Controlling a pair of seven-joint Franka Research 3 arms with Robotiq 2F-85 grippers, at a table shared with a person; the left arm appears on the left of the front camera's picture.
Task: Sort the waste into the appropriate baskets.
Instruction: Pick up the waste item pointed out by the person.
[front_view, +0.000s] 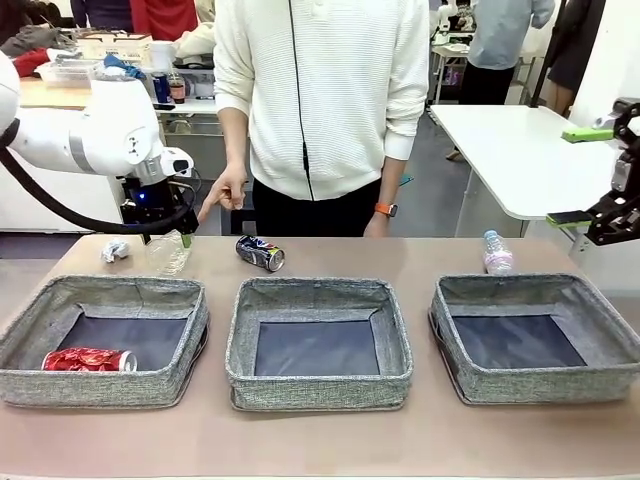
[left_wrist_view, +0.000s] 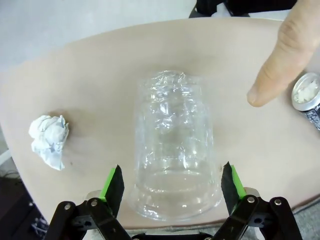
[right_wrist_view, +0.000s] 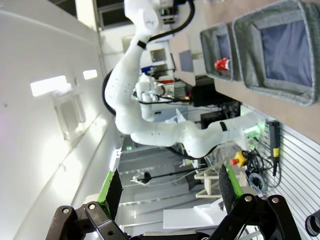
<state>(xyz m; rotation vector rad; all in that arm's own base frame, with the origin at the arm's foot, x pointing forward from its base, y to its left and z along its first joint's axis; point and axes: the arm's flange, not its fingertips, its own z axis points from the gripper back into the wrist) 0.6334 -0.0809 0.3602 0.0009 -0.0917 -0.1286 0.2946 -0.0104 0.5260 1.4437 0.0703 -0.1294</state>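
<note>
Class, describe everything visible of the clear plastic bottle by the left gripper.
The clear, label-free, crinkled plastic bottle rests on the tan table, its wide end toward the left gripper, whose open green-padded fingers flank it without clearly touching. A white paper wad lies apart to one side.

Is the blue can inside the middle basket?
No, the blue can lies on its side on the table, just beyond the far wall of the middle basket.

The three baskets (front_view: 318, 378) are grey woven fabric with dark bottoms. The dented soda can (front_view: 88, 360) is red and the other can (front_view: 260, 253) dark blue. The paper wad (left_wrist_view: 48, 140) is white, the plastic bottle (left_wrist_view: 175, 150) clear, the small bottle (front_view: 497, 254) pink-labelled, and the table (front_view: 320, 440) tan.
</note>
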